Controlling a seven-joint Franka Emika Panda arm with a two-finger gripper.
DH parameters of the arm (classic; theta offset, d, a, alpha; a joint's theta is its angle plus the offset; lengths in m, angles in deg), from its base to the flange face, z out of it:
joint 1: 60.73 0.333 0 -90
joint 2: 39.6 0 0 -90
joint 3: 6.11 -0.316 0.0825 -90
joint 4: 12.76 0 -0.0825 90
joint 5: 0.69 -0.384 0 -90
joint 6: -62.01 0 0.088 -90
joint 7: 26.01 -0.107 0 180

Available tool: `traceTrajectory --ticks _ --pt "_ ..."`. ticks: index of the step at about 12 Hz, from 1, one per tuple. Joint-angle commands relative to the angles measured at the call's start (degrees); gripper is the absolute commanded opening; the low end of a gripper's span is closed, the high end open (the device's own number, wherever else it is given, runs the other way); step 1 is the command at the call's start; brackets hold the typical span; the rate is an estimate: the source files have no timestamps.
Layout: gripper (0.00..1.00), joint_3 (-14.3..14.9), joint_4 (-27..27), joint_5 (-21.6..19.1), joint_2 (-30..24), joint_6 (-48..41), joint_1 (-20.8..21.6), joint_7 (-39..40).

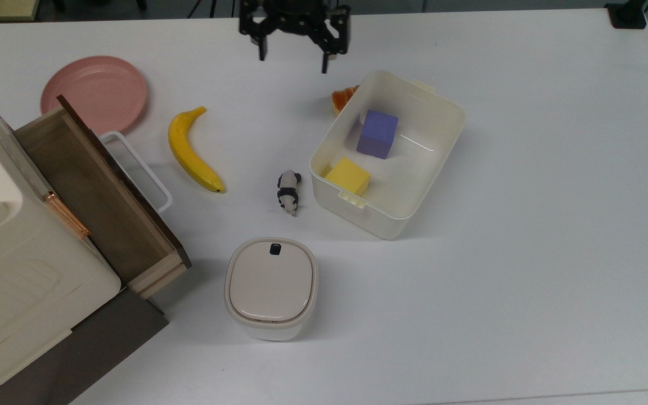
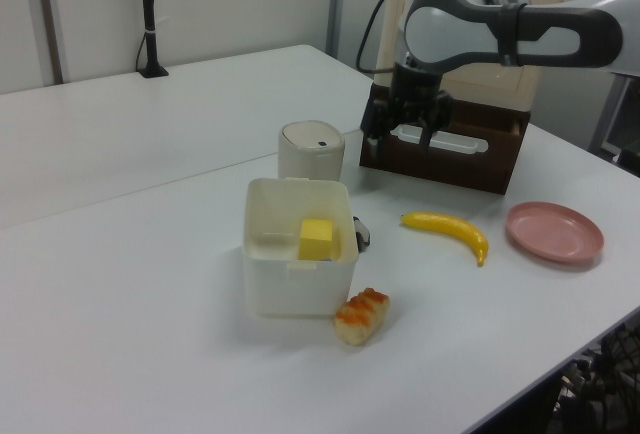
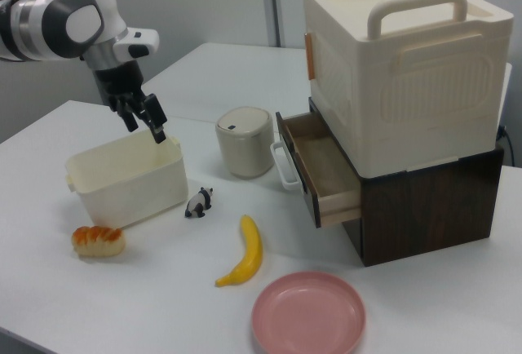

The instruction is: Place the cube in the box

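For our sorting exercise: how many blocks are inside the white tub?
2. The purple-blue cube lies in the white tub toward the top view's top; the yellow block sits below it, near the tabbed rim. Nothing else shows inside.
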Motion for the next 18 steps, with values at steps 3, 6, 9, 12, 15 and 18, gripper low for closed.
traceTrajectory --ticks 3,6,9,12,15,18 --pt "1.0 2.84 3.47 1.93 -0.06 -8.54 1.52 6.24" --pt "1.0 4.68 3.47 -1.5 1.61 -7.84 2.14 9.97" --pt "1.0 5.75 3.29 -4.65 3.46 -6.62 2.49 9.19" --pt "1.0 5.83 2.94 -5.46 2.5 -6.17 2.49 9.09" --pt "1.0 5.83 2.85 -5.55 1.97 -6.17 2.49 9.27" --pt "1.0 6.1 3.29 -7.74 0.75 -1.88 1.79 9.62"
